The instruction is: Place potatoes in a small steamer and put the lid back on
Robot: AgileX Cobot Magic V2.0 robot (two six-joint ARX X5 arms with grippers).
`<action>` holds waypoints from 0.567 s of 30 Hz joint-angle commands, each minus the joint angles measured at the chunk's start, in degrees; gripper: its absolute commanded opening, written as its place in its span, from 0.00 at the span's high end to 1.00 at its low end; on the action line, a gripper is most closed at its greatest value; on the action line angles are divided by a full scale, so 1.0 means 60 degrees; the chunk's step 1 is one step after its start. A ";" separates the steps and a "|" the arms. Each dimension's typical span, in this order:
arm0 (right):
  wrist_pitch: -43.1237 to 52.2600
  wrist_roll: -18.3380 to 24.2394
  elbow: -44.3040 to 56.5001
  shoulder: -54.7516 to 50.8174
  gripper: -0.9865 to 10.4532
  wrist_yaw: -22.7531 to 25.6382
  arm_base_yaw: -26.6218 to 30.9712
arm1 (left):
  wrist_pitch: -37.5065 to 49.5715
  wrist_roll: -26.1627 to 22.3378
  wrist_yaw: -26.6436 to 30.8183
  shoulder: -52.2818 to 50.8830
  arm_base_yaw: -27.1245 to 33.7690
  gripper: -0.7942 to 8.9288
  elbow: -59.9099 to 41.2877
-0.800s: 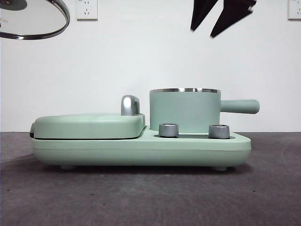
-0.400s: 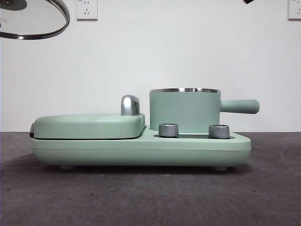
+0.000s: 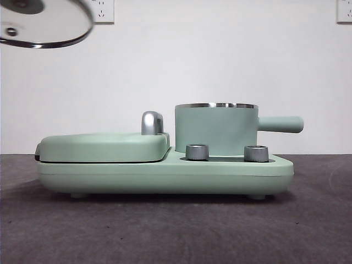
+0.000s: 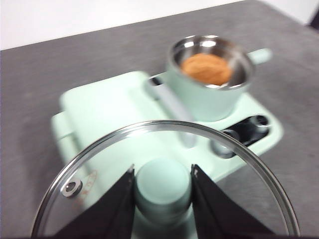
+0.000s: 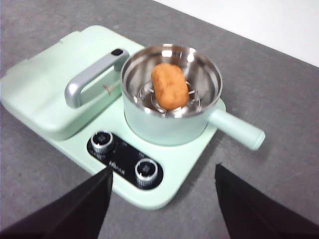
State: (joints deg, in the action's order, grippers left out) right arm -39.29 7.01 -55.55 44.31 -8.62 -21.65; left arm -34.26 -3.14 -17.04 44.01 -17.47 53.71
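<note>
My left fingers (image 4: 162,199) clamp the lid (image 4: 164,184) by its knob; right fingers (image 5: 162,199) spread, empty. Potato (image 5: 169,85) sits in the pot (image 5: 172,99) ahead; an off-centre lowering could catch the rim.

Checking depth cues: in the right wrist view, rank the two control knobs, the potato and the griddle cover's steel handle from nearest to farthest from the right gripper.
1. Control knobs, on the base's black panel, just ahead of the open right gripper.
2. Potato, inside the small steamer, past the knobs.
3. Steel handle, on the griddle cover beside the steamer; too close to the potato to rank.
</note>
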 commanded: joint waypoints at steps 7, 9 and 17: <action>0.0073 -0.0994 0.1344 -0.1351 0.64 0.0448 -0.0047 | 0.2069 -0.0229 -0.0423 0.1155 -0.0302 0.91 0.0146; 0.0029 -0.1093 0.1479 -0.1504 0.64 0.0448 -0.0047 | 0.2696 -0.0262 -0.0423 0.1552 -0.0466 0.91 0.0146; 0.0007 -0.1570 0.1537 -0.1599 0.64 0.1005 -0.0044 | 0.5559 -0.0368 -0.0372 0.3406 -0.1381 0.91 0.0197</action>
State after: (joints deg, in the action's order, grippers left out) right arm -39.79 -0.80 -46.06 34.54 -2.87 -21.65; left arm -3.86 -4.58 -19.29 63.72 -25.26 53.71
